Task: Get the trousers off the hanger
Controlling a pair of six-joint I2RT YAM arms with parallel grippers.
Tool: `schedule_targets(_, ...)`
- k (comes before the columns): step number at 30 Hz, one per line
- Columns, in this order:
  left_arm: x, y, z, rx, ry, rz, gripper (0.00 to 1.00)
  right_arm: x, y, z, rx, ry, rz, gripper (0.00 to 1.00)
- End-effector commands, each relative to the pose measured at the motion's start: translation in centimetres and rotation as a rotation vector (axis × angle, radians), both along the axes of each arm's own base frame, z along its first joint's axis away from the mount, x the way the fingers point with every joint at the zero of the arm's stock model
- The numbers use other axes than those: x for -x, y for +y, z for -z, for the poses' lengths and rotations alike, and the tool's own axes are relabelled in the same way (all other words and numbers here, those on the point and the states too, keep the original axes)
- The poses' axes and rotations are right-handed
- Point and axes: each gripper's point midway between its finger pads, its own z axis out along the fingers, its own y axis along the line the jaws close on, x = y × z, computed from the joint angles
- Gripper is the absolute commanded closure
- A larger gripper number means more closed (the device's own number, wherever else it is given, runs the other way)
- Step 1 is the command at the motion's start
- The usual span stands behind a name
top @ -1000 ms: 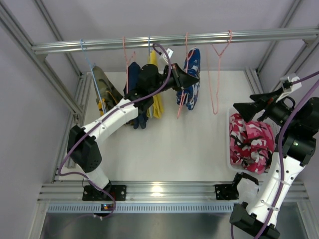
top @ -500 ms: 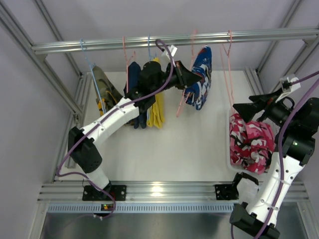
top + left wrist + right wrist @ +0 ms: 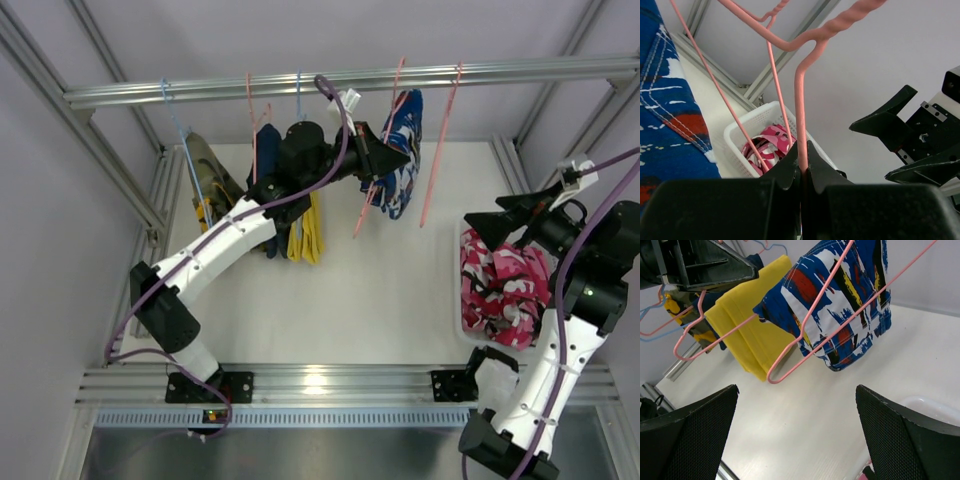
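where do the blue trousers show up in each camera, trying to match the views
Top external: the blue trousers hang upper centre, just right of the left arm's tip.
Left wrist: they fill the left edge, left of the clamped pink hanger.
Right wrist: they are top centre.
Shared landmark: the white basket.

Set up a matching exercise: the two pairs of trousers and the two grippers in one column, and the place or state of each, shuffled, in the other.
Things
1. blue printed trousers
2. red-pink trousers
3. left gripper
4. right gripper

Place or state
A. open, holding nothing
B. lying in the white basket
C. draped on a pink hanger
D. shut on pink wire

Pairs: 1-C, 2-B, 3-D, 4-A
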Motion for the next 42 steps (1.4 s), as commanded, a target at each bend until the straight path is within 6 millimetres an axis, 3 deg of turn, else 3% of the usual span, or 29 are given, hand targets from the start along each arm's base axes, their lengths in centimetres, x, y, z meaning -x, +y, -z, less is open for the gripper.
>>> schedule_targets(1, 4.2, 5.0, -13.5, 0.238, -0.314, -0.037, 1.0, 0.5, 0.6, -0.5, 0.033, -0.057, -0.039, 0.01)
schedule_targets(14, 6.6, 7.0, -14.2, 0.24, -0.222, -0.016, 1.0, 1.2, 2.1, -1.9, 0.139, -0.243, -0.069, 0.01)
schedule_targets(18, 6.1, 6.8, -13.7, 0.249, -0.145, -0.028, 1.0, 0.1, 2.6, -2.9, 0.163, -0.339, -0.013, 0.01)
schedule_targets(19, 6.0, 6.7, -13.5, 0.247, -0.132, -0.032, 1.0, 0.2, 3.9, -2.9, 0.165, -0.356, -0.05, 0.0)
schedule_targets(21, 5.6, 6.8, -13.5, 0.251, -0.112, -0.059, 1.0, -1.4, 3.5, -2.6, 0.214, -0.358, 0.017, 0.0)
schedule_targets(22, 5.3, 6.7, -13.1, 0.243, -0.095, -0.074, 1.0, -1.2, 4.9, -2.8, 0.217, -0.371, -0.023, 0.01)
schedule_targets(24, 4.5, 6.6, -12.6, 0.247, -0.059, -0.111, 1.0, -2.5, 5.5, -2.6, 0.247, -0.371, 0.013, 0.01)
schedule_targets(25, 4.4, 6.6, -12.6, 0.246, -0.051, -0.12, 1.0, -1.9, 7.4, -2.7, 0.243, -0.388, -0.043, 0.01)
schedule_targets(27, 3.4, 6.4, -11.9, 0.238, -0.023, -0.161, 1.0, -3.2, 8.0, -2.4, 0.269, -0.379, 0.011, 0.01)
schedule_targets(28, 3.1, 6.4, -11.7, 0.235, -0.008, -0.169, 1.0, -2.9, 9.5, -2.5, 0.255, -0.396, -0.022, 0.0)
schedule_targets(31, 2.6, 5.8, -11.1, 0.231, 0.029, -0.176, 1.0, -3.1, 11.3, -1.7, 0.23, -0.394, -0.043, 0.0)
schedule_targets(35, 2.4, 5.3, -11.7, 0.249, 0.04, -0.169, 1.0, -4.3, 11.5, -1.3, 0.239, -0.397, 0.073, 0.01)
schedule_targets(41, 2.2, 4.4, -12.3, 0.269, 0.055, -0.146, 1.0, -5.0, 13.9, 0.1, 0.248, -0.371, 0.046, 0.0)
schedule_targets(42, 2.1, 4.3, -12.2, 0.27, 0.059, -0.142, 1.0, -5.0, 14.0, -0.4, 0.225, -0.396, 0.055, 0.0)
